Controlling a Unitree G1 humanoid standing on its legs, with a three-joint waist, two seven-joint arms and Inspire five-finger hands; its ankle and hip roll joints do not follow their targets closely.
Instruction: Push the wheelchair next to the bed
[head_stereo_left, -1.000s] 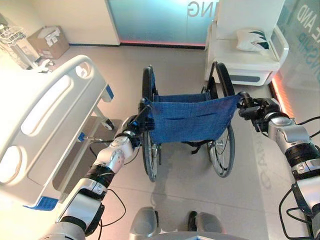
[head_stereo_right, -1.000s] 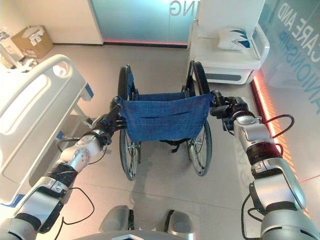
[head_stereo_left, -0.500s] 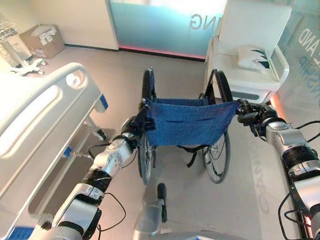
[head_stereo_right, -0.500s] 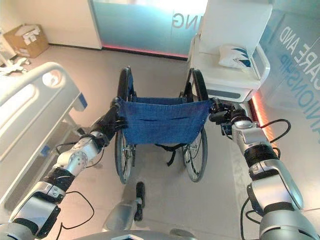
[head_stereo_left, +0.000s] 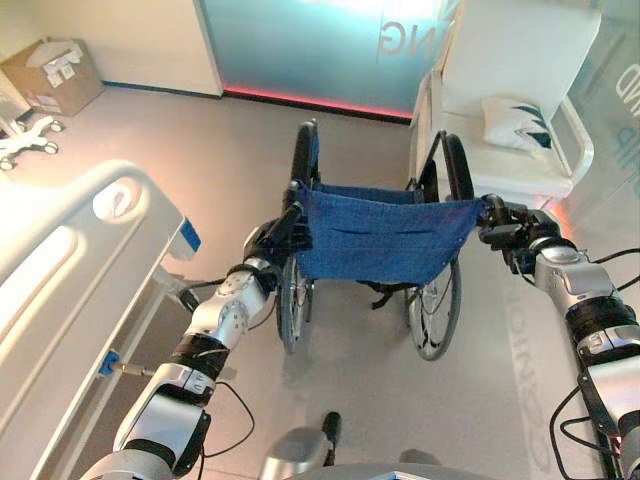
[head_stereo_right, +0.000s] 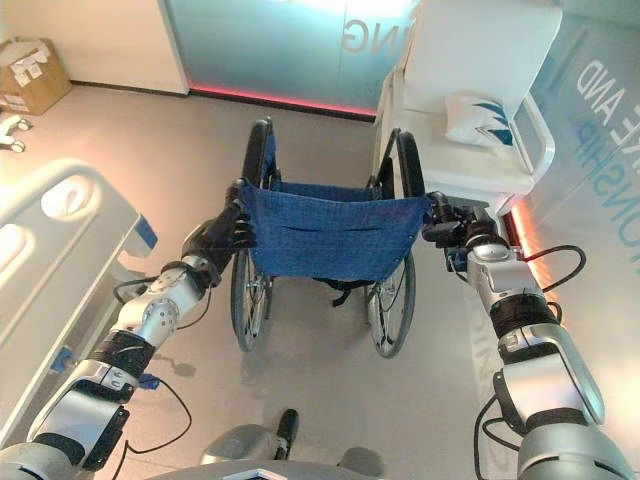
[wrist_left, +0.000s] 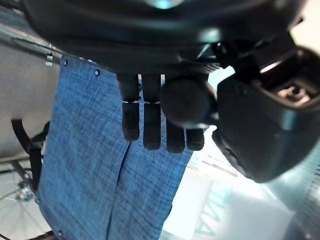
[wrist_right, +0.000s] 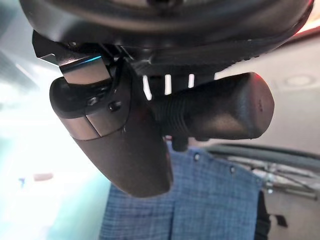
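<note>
Wheelchair: blue back; both push handles gripped, left hand, right hand. Hospital bed cut off at left.

One wheelchair with two big wheels, one bed, one white armchair holding one pillow, one cardboard box.

We reach both silver-grey arms forward and slightly inward, our left hand with fingers curled round a grip and thumb beside them, our right hand likewise wrapped around its black grip, wrists held level.
</note>
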